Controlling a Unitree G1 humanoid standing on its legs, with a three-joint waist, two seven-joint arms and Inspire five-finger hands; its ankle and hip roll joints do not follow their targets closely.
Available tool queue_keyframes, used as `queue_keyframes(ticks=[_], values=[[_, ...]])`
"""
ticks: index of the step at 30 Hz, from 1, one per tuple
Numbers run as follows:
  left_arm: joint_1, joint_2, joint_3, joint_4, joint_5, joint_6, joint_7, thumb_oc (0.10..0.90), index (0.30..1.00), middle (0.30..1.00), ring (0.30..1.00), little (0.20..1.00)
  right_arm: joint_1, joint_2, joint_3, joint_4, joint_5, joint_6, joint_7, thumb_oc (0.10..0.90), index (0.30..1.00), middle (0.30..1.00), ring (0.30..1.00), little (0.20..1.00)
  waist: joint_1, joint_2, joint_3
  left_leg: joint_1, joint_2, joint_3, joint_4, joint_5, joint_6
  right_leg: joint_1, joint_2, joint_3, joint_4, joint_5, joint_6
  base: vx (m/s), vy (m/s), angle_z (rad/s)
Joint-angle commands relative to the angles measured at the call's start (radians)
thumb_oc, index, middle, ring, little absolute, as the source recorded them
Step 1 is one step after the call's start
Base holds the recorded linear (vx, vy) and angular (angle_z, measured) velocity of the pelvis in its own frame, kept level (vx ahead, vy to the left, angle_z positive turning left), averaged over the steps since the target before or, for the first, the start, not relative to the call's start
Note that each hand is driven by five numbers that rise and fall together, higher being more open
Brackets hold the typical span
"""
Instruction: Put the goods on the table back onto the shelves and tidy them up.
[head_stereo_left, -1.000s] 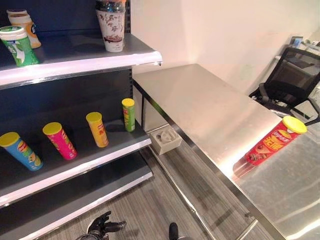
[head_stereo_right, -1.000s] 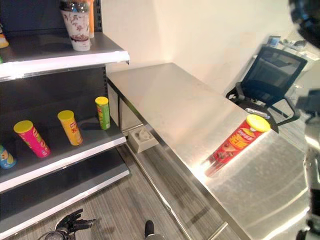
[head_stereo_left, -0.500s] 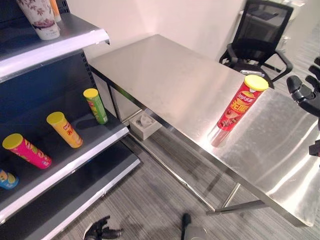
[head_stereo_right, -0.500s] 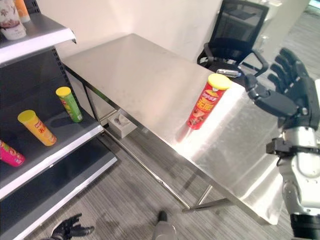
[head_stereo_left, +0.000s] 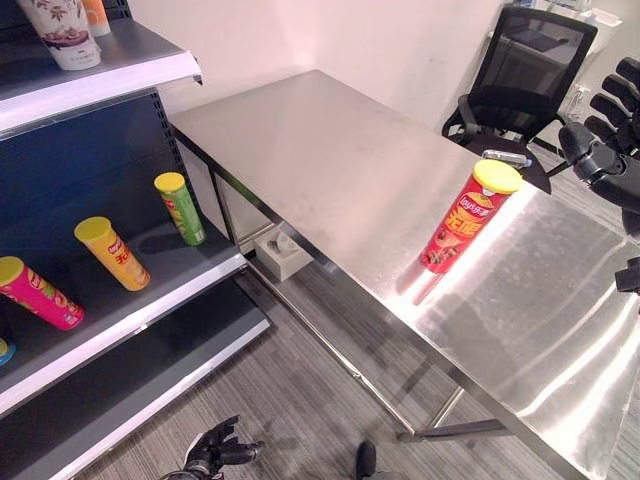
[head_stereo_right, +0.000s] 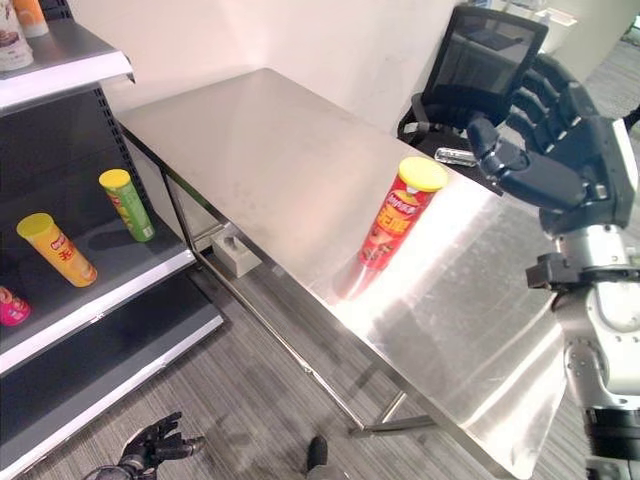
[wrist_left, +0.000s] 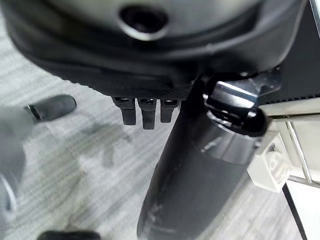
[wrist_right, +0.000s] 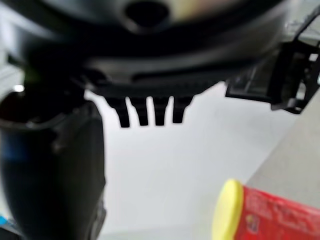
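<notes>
Your right hand (head_stereo_right: 560, 160) hovered, fingers spread and holding nothing, just beside the red chip can (head_stereo_right: 398, 215) upright on the steel table (head_stereo_right: 260, 150), while your left hand (head_stereo_right: 155, 445) hung relaxed, low above the floor.

Red chip can (head_stereo_left: 461, 224) with yellow lid, upright on the steel table (head_stereo_left: 330, 170), near its front edge, touched by nothing. On the middle shelf (head_stereo_left: 150, 300): green can (head_stereo_left: 181, 208), yellow can (head_stereo_left: 113, 252) and pink can (head_stereo_left: 38, 294), all yellow-lidded and upright, set apart in a row. On the top shelf (head_stereo_left: 110, 80): a patterned cup (head_stereo_left: 60, 30) upright near the edge, with an orange container (head_stereo_left: 96, 15) just behind.
</notes>
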Motion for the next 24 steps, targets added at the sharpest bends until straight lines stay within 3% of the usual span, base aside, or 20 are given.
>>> queue_keyframes(ticks=[1, 7, 14, 24], values=[[-0.049, 0.042, -0.014, 0.033, 0.019, -0.037, -0.018, 0.8, 0.9, 0.9, 0.9, 0.9, -0.087, -0.108, -0.018, -0.064, -0.029, -0.039, 0.063, 0.8, 0.9, 0.9, 0.9, 0.9, 0.029, -0.054, -0.048, 0.013, -0.024, -0.03, 0.002, -0.062, 0.037, 0.035, -0.115, -0.028, 0.008, -0.003, 0.112, 0.0, 0.0, 0.0], [-0.053, 0.036, -0.007, 0.052, 0.05, -0.037, -0.019, 0.8, 0.9, 0.9, 0.9, 0.9, -0.055, -0.167, 0.021, -0.038, -0.191, -0.01, 0.07, 0.8, 0.9, 0.9, 0.9, 0.9, 0.034, -0.054, -0.047, 0.018, -0.025, -0.025, 0.002, -0.062, 0.036, 0.037, -0.114, -0.025, 0.008, -0.003, 0.11, 0.0, 0.002, 0.04], [-0.064, 0.037, -0.013, 0.056, 0.063, -0.038, -0.018, 0.8, 0.9, 0.9, 0.9, 0.9, -0.073, -0.182, 0.07, 0.0, -0.261, 0.013, 0.066, 0.8, 0.9, 0.9, 0.9, 0.9, 0.044, -0.056, -0.04, 0.016, -0.016, -0.035, 0.002, -0.056, 0.03, 0.043, -0.111, -0.034, 0.008, -0.009, 0.105, 0.0, -0.002, 0.01], [-0.068, 0.044, -0.013, 0.044, 0.045, -0.033, -0.001, 0.8, 0.9, 0.9, 0.9, 0.9, -0.156, -0.132, 0.02, 0.056, -0.305, -0.006, -0.041, 0.8, 0.9, 0.9, 0.9, 0.9, 0.059, -0.045, -0.036, 0.004, -0.006, -0.056, 0.002, -0.052, 0.026, 0.052, -0.104, -0.053, 0.008, -0.019, 0.101, 0.01, -0.01, 0.05]])
